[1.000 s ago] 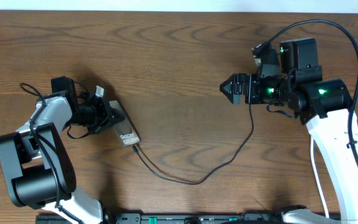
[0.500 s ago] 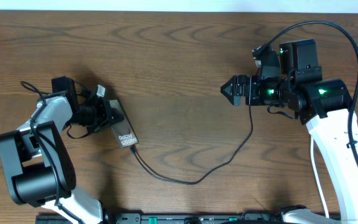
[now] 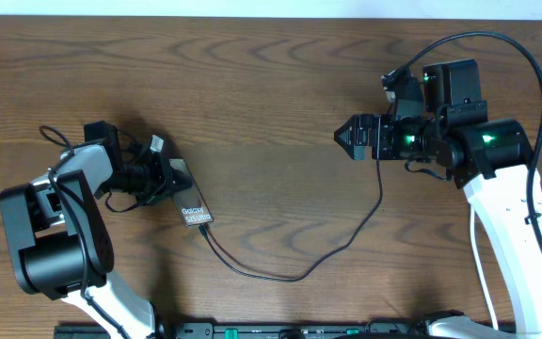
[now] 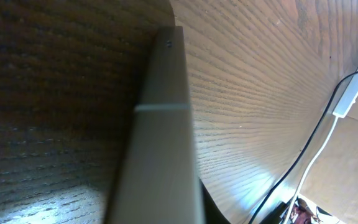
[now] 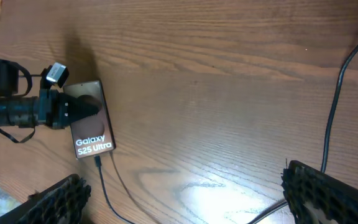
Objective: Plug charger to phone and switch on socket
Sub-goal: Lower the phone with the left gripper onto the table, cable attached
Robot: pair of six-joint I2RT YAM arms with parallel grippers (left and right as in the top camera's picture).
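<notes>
The phone is held just above the wood table at the left, its "Galaxy S25 Ultra" lettering showing in the right wrist view. My left gripper is shut on its upper end; the left wrist view shows only the phone's edge close up. The charger, a thin black cable, runs from under my right arm to the phone's lower end, where its plug tip sits against the port. My right gripper is open and empty, above the table at the right. A narrow white socket with a white cord shows at the edge of the left wrist view.
The black cable loops across the table's front middle and passes near my right gripper. The table's far edge meets a white wall. My right arm's own thick black cable arcs above it.
My left gripper has lowered slightly with the phone, which has turned a little. The right arm has not moved.
</notes>
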